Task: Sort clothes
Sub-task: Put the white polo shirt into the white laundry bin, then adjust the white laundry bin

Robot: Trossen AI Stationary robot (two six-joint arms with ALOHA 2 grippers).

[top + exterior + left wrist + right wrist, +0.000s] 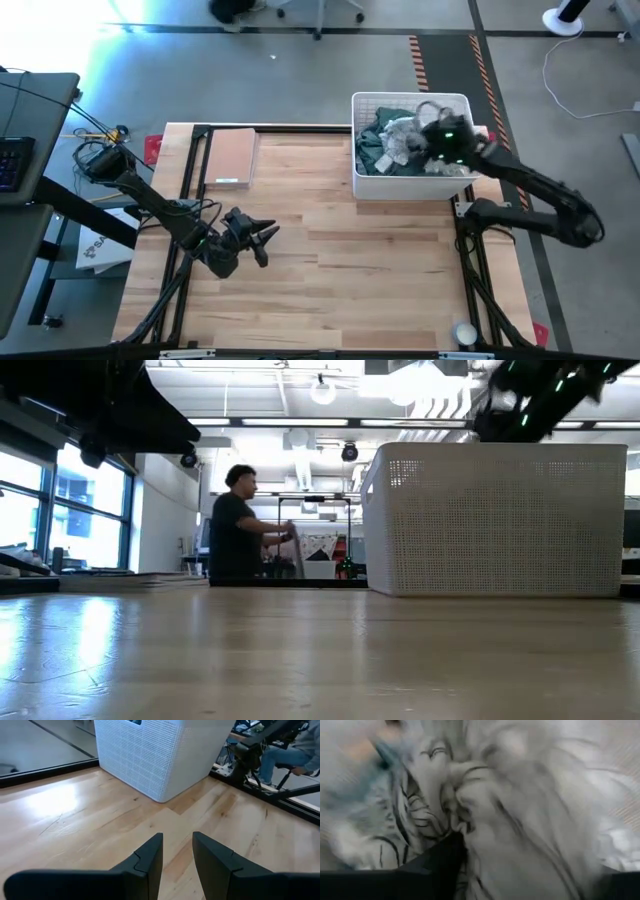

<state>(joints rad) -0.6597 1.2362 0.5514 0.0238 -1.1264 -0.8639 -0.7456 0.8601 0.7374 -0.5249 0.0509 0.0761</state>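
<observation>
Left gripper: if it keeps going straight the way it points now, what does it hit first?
Probably the white basket. The left gripper, jaws open, points over bare table toward the basket's near corner; nothing shows between them.

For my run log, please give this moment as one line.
right hand: in basket, pressed into white patterned garment | left hand: open, above bare table | no clothes out yet
</observation>
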